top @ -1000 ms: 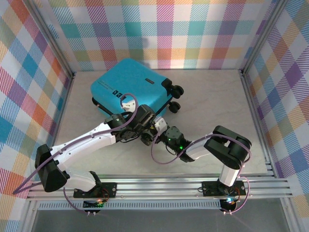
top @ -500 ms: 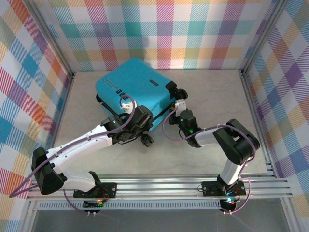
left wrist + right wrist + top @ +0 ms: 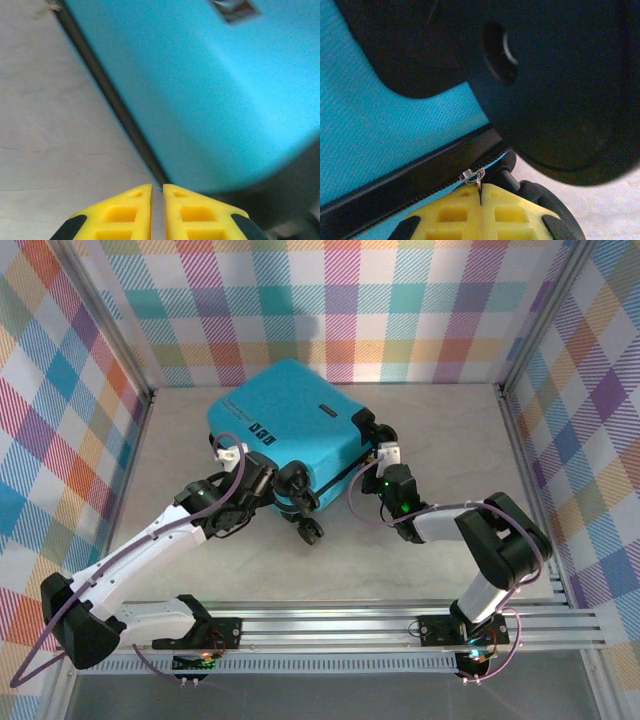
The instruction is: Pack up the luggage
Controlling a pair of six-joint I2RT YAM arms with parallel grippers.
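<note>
A: Quick one - where's the luggage?

B: It lies flat on the table, near the far edge and a bit left of centre. The lid is down and the wheel end is turned toward the near-right.

A: Which step?

B: Looks like zipping shut - packing seems done and closing is what's left. That's a judgement; nothing inside can be seen.

A: Tools?

B: The left gripper sits at the near-left side of the shell, tips held some way above the black seam. Its jaws are drawn almost together with just a thin slit, and nothing can be made out between them. The right gripper is at the wheel corner, jaws closed together, pinching the small metal zipper pull that hangs from the zipper band, just below a wheel.

A: Next move?

B: Probably the right arm lets go of the pull and moves away from the case. That needs room past the wheel.
</note>
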